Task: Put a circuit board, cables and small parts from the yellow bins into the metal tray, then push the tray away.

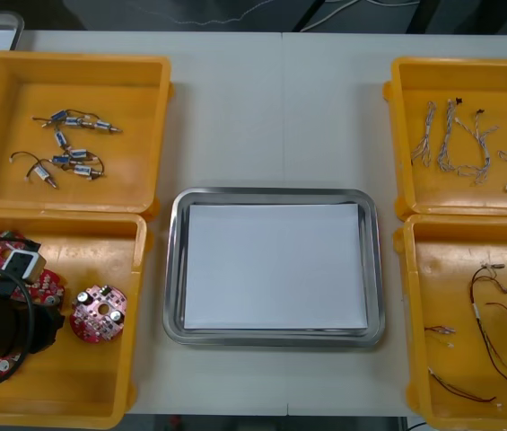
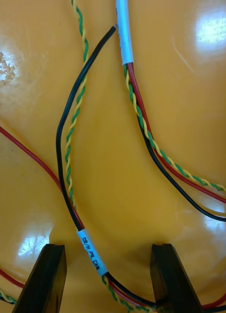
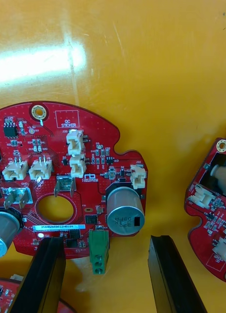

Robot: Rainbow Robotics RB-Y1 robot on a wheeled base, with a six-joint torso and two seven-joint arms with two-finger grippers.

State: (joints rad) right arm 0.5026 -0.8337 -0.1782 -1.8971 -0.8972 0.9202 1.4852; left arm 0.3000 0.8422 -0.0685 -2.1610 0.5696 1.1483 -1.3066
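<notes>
The left claw (image 3: 107, 244) is held wide over a round red circuit board (image 3: 69, 171) in the near-left yellow bin (image 1: 83, 382), its green connector (image 3: 98, 247) lying between the fingers (image 3: 49, 274). The board is judged stiff, light and fragile; its bare edge should be gripped, not its components. The right claw (image 2: 107, 249) is spread wide over a labelled black cable (image 2: 58, 139), judged limp and tangle-prone, in the near-right bin (image 1: 441, 287). Small metal parts (image 1: 65, 148) are kept in the far-left bin (image 1: 20, 90), blue and white cables (image 1: 468, 139) in the far-right bin (image 1: 504, 90). The white-lined metal tray (image 1: 174, 269) at the centre of the worktop (image 1: 271, 108) is seen empty.
</notes>
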